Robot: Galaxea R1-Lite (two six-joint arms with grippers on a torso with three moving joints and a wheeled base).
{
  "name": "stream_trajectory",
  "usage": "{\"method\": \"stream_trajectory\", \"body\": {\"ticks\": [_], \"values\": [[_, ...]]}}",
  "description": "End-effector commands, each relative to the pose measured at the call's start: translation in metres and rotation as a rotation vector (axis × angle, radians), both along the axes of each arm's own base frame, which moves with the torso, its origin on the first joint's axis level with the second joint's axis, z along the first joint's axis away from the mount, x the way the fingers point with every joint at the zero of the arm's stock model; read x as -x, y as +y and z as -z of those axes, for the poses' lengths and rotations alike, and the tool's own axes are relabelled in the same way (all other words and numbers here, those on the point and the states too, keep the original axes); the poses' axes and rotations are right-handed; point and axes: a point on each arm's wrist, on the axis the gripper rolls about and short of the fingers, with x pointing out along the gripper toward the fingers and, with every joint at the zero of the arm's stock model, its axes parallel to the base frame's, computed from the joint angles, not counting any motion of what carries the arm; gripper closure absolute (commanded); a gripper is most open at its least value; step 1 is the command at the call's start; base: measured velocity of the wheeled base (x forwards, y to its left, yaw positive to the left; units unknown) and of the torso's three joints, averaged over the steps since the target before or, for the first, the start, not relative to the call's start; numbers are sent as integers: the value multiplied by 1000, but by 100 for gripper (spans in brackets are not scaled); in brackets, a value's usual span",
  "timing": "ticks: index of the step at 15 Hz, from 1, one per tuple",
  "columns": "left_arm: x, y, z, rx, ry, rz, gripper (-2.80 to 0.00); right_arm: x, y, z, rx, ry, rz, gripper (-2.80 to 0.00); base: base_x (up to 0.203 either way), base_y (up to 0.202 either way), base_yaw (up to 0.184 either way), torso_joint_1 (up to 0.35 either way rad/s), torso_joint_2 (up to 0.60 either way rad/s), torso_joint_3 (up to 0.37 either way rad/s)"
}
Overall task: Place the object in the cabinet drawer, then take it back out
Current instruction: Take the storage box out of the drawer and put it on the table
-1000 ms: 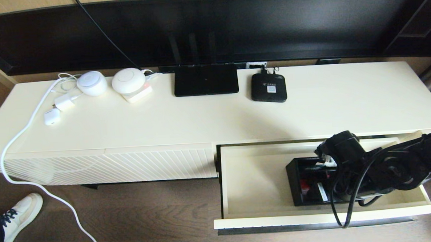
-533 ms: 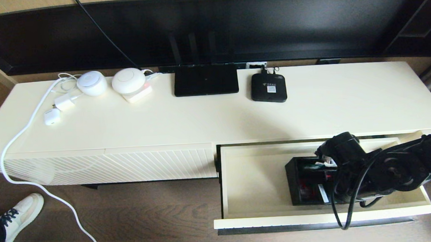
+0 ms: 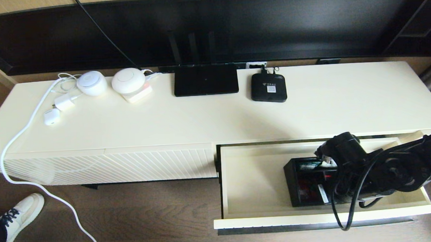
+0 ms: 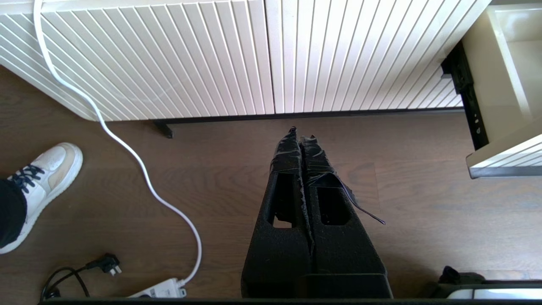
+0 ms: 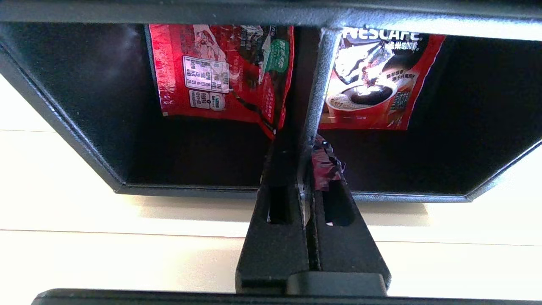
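Note:
The black organizer box (image 3: 301,184) sits in the right half of the open cream cabinet drawer (image 3: 254,184), with red coffee sachets (image 5: 220,72) in its compartments. My right gripper (image 5: 305,148) reaches down into the box and is shut on its inner divider wall (image 5: 315,84), one finger in each compartment. In the head view my right arm (image 3: 385,168) covers the box's right side. The box's floor rests on the drawer bottom (image 5: 63,203) in the right wrist view. My left gripper (image 4: 300,133) is shut and empty, parked over the wooden floor before the cabinet.
On the cabinet top stand the flat black base of the TV, a small black set-top box (image 3: 268,87) and white devices (image 3: 128,81). A white cable (image 3: 19,136) trails to the floor beside a shoe (image 3: 16,217). The diagonally ribbed panel (image 3: 130,164) is left of the drawer.
The organizer box has shifted slightly left in the drawer, and my right gripper has closed on it. Nothing else has moved.

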Motion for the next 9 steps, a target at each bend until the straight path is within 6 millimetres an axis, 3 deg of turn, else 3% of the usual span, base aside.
{"method": "stream_trajectory", "body": {"ticks": [1,9], "values": [[0,0,0,0,0,0,0,1,0,-2,-1,-8,1,0,0,0,0,0,0,0],[0,0,0,0,2,0,0,23,-7,-36,-23,-104,1,0,0,0,0,0,0,0]]}}
